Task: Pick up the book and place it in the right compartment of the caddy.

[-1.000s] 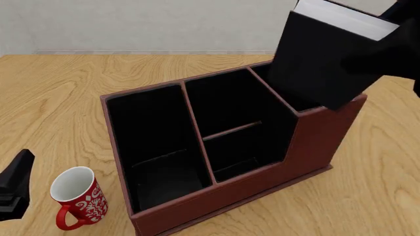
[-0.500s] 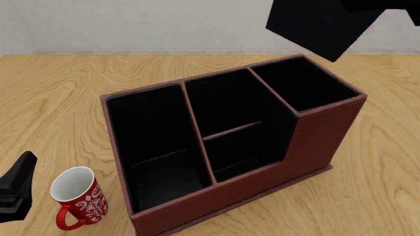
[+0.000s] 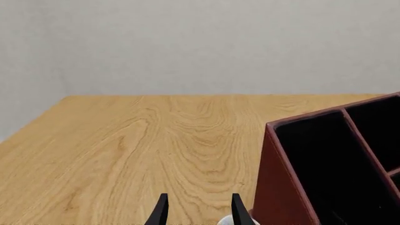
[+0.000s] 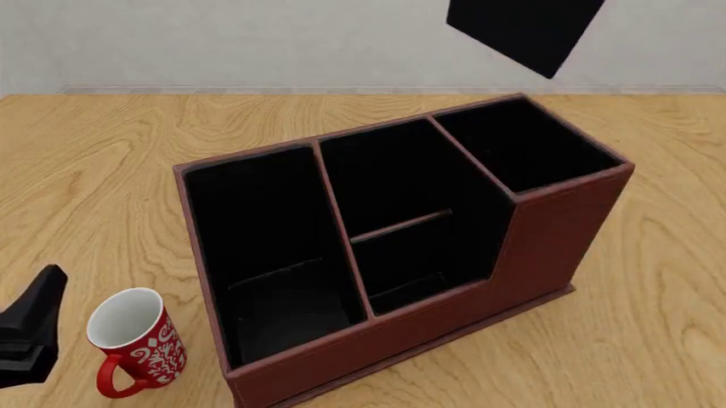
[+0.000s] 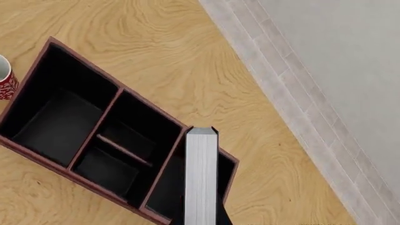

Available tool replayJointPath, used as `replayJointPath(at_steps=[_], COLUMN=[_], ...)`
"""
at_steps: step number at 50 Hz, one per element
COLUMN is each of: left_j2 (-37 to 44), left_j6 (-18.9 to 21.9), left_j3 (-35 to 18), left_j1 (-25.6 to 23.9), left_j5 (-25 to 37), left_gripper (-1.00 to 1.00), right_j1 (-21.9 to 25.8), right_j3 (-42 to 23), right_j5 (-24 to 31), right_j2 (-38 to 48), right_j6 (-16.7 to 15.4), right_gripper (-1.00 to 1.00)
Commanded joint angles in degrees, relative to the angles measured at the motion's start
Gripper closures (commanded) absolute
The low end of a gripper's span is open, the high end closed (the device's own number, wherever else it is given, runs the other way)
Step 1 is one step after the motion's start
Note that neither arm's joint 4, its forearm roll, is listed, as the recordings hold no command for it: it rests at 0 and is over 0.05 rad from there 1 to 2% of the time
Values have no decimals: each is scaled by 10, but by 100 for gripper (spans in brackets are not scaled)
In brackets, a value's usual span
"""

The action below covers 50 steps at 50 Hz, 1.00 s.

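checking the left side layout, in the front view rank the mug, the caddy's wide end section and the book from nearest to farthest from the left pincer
1. Mug: right beside the left pincer, on the table.
2. Wide end section: the caddy's near-left part, just past the mug.
3. Book: farthest, held in the air above the caddy's raised far-right end.

**Colours and patterns recorded**

Book: black cover, white page block. Caddy: red-brown outside, black lining. Mug: red with white patterning, white interior. Tabletop: light wood grain. Wall: pale grey.
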Motion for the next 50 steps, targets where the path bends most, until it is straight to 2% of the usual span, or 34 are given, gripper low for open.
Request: replayJointPath(at_steps=[1,2,19,34,39,50], left_j2=[0,0,0,0,0,0], left_j6=[1,0,3,4,5,5], left_j3=[0,0,0,0,0,0], left_j1=[-1,-2,-2,-1,0,2], left_j5=[5,6,10,14,15,17], left_gripper=[-100,-100,-100,-100,-100,-100], right_j1=[-6,-2,-16,-40,-57,-52], right_j3=[-32,-37,-23,8,16,24], right_j5=[0,0,0,0,0,0], right_j2=[30,33,38,37,40,45], right_j6=[23,34,54,60,48,64], right_gripper=[100,100,100,100,100,100])
